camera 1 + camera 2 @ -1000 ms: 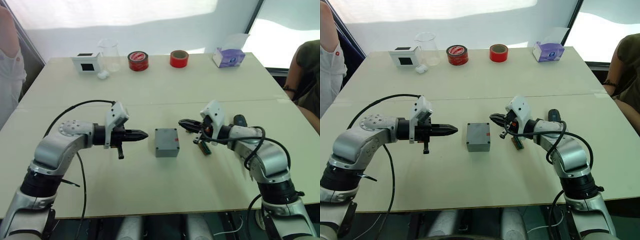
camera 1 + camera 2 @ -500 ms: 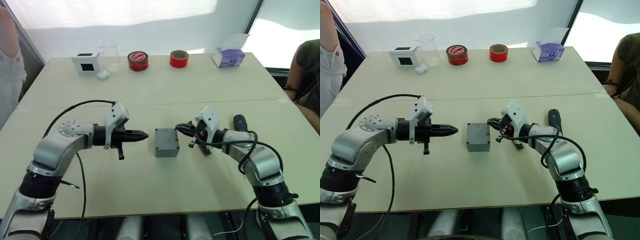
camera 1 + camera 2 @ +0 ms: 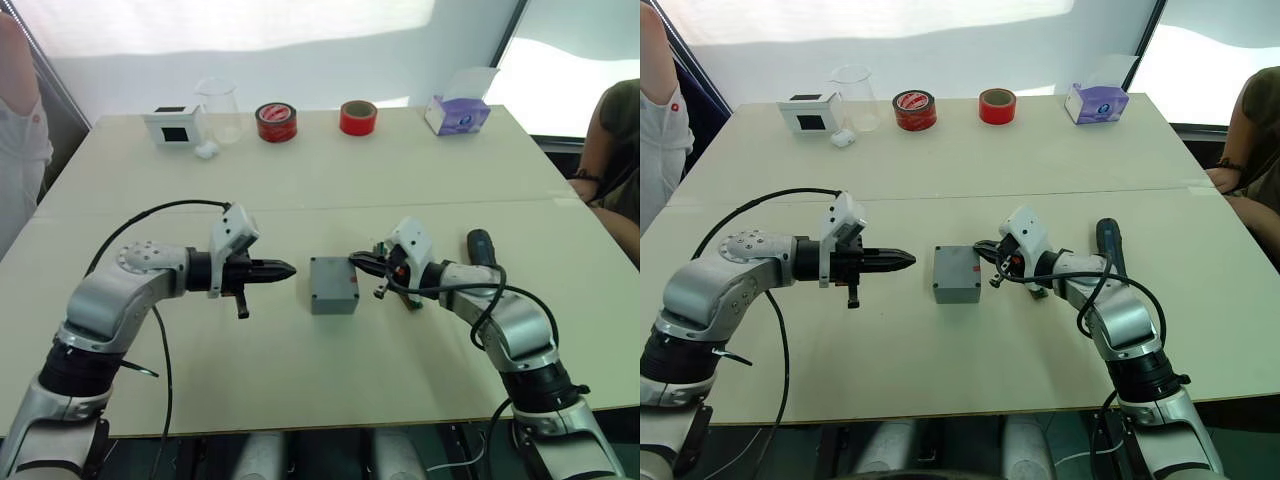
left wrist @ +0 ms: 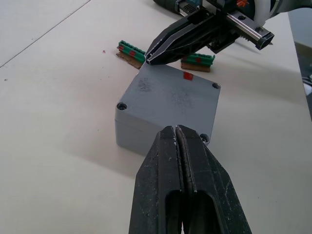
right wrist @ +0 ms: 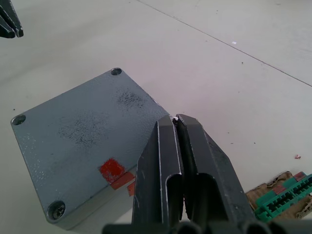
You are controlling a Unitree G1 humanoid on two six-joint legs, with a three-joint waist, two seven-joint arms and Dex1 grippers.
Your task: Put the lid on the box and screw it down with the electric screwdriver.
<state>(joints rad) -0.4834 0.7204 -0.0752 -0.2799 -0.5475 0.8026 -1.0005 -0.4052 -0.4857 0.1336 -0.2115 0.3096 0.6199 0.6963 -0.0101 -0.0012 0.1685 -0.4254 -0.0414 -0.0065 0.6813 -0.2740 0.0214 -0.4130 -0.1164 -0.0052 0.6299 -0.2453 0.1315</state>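
Note:
The grey box [image 3: 333,284] sits mid-table with the lid [image 5: 83,141] lying flat on top, holes at its corners and a red mark [image 5: 113,170] near one edge. My left gripper [image 3: 290,269] hovers shut a little left of the box, nothing in it; the left wrist view shows its tips [image 4: 176,128] just short of the box's side. My right gripper [image 3: 354,262] is shut and empty, its tip [image 5: 175,118] at the lid's right edge. The electric screwdriver [image 3: 480,245] lies on the table beyond my right forearm.
Small green-brown blocks [image 4: 130,50] lie just right of the box under my right wrist. Along the far edge stand a white cube [image 3: 172,125], a clear beaker [image 3: 218,108], two red tape rolls [image 3: 276,121] and a tissue box [image 3: 457,113]. People sit at both table sides.
My right gripper has moved left and down, from above the green blocks to the lid's right edge. The left arm and the box have stayed put.

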